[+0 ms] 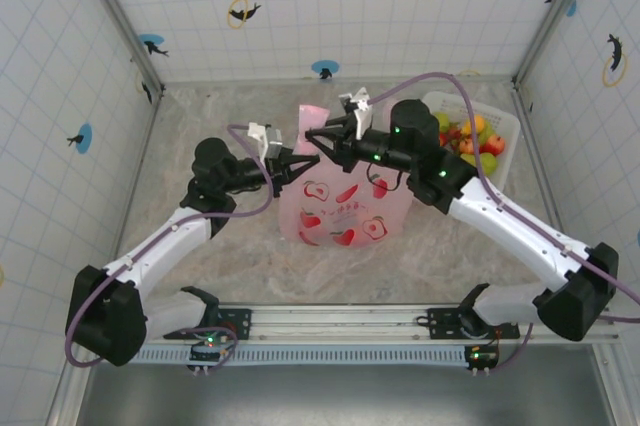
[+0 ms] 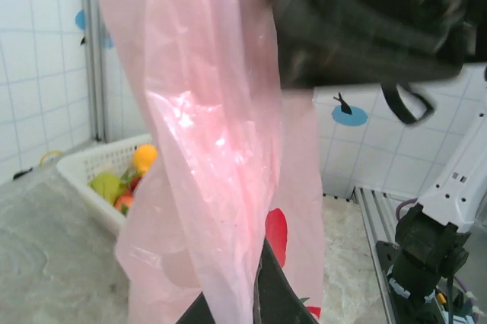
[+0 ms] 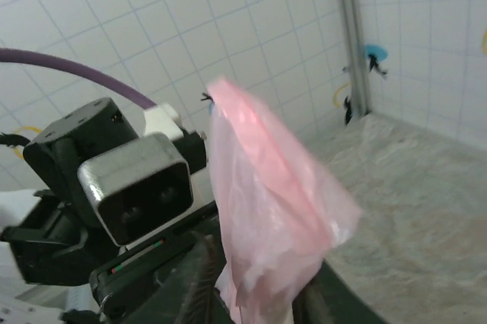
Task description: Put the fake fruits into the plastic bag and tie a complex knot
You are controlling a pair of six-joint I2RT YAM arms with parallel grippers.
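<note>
Watching from above, I see my left gripper [image 1: 306, 155] clamped on the top of the plastic bag [image 1: 345, 208] mid-table, my right gripper [image 1: 316, 135] straddling it, grip unclear, and the fake fruits [image 1: 468, 138] in the far-right basket [image 1: 506, 127].

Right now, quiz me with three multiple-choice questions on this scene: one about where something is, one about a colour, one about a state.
1. Where is the white basket? A near left corner; B far right corner; C between the arm bases.
2. What colour is the plastic bag? A blue; B black; C pink.
3. The left gripper is: A shut on the bag; B open above the basket; C shut on a fruit.
Answers: B, it sits far right; C, its film is pink; A, it pinches the bag's top.
</note>
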